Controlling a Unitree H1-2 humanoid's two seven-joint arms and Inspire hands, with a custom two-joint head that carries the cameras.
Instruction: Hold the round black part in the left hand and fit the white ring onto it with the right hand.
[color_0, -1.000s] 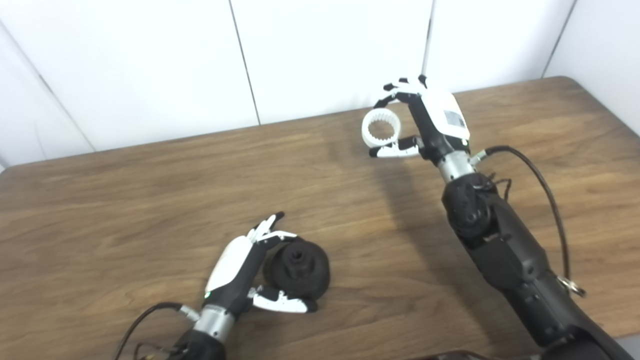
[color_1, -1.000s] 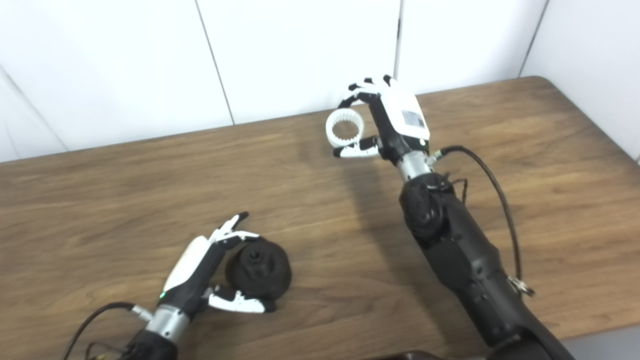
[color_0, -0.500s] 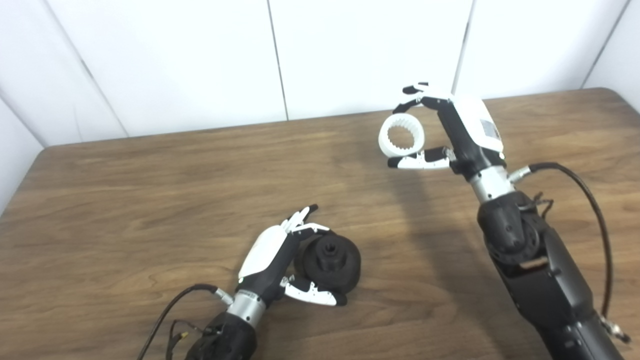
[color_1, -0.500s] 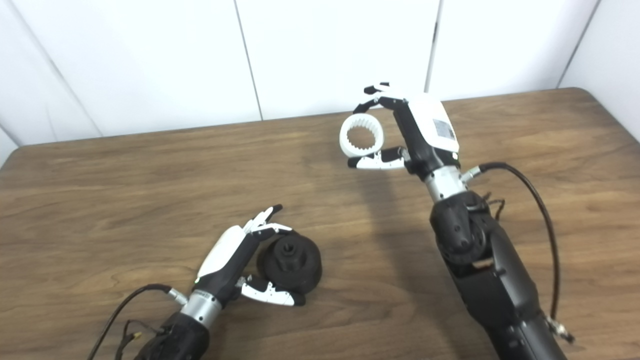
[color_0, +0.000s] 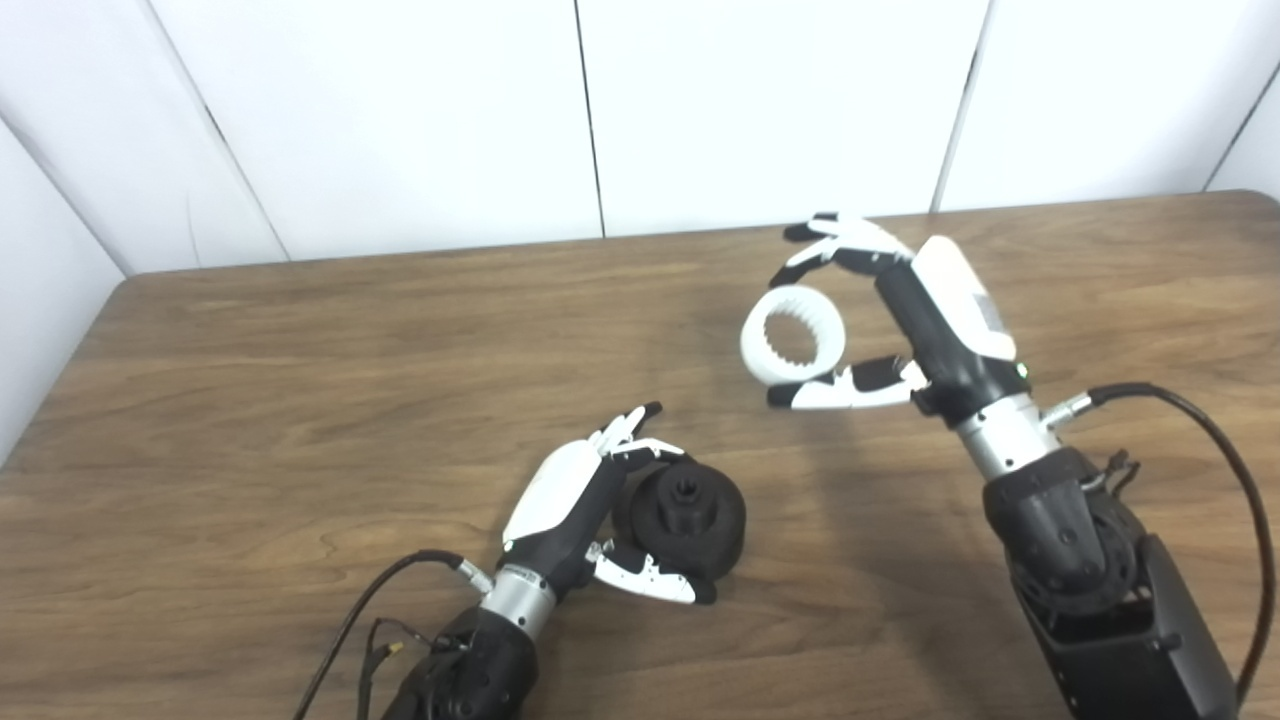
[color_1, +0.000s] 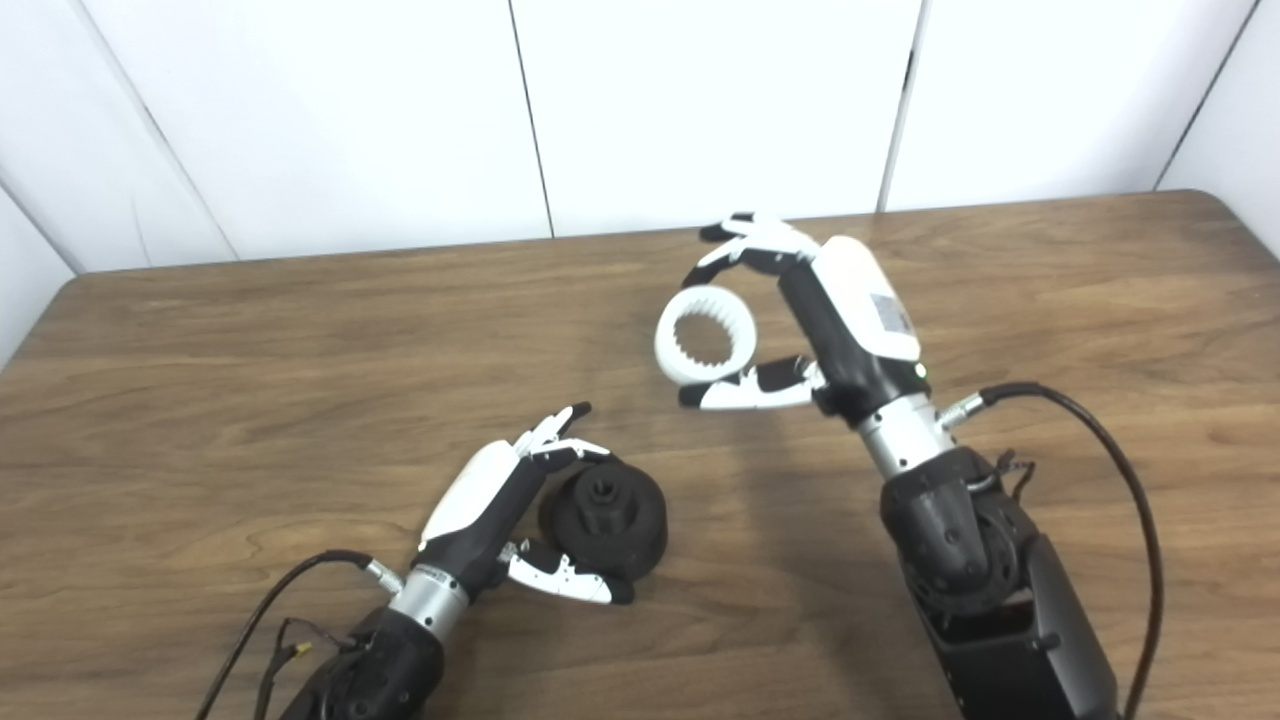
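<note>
The round black part rests on the wooden table near its front, its central hub facing up. My left hand is shut on the black part, with fingers over the far rim and the thumb along the near side. Up and to the right, my right hand is shut on the white ring, pinched between fingers above and thumb below. The toothed ring hangs in the air above the table, its opening facing me, well apart from the black part.
White wall panels stand behind the table's far edge. The table's left edge shows at the left. A black cable loops off the right forearm, and another trails from the left wrist.
The camera has swung, shifting the whole picture. My right hand has carried the white ring nearer and higher, toward the black part. The left hand keeps its hold on the black part.
</note>
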